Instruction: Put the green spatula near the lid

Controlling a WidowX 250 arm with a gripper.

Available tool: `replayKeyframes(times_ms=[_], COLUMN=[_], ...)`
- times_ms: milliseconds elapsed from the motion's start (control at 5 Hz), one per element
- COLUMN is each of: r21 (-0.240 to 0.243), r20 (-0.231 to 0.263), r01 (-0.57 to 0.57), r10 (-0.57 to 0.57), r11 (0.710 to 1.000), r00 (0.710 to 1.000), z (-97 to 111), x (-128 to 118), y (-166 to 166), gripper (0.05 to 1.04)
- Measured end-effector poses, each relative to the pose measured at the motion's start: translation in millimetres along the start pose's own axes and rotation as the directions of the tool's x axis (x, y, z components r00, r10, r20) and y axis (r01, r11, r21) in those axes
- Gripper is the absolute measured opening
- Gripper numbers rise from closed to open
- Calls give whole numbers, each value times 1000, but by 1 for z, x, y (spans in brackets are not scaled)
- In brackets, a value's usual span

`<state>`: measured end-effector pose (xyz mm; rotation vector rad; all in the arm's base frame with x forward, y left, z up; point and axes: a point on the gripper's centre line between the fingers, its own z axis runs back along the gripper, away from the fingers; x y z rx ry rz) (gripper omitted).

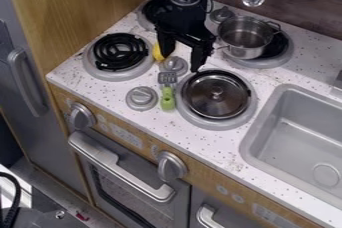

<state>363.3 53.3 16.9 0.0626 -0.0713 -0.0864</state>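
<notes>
The black gripper point(179, 62) hangs over the middle of the stove top, its two fingers spread apart with nothing held between them. Below it on the counter lies the green spatula point(167, 94), its grey slotted head toward the back and its green handle toward the front edge. The lid point(216, 94), dark and see-through with a metal rim and a centre knob, rests on the front right burner. A narrow strip of counter separates the spatula from that burner, to the spatula's right.
A metal pot point(244, 39) stands on the back right burner. Left is a black coil burner point(119, 52). Grey knobs point(141, 98) flank the spatula. A yellow object point(157, 52) sits by the gripper's left finger. The sink point(300, 137) is at the right.
</notes>
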Motion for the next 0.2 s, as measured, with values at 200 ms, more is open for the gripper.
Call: replayKeyframes(times_ms=[200], r21=[0], r20=[2], r01=[1], r10=[-1], r11=[1000], r00=[1000], z=[1], x=[0], y=[0], gripper=[1001])
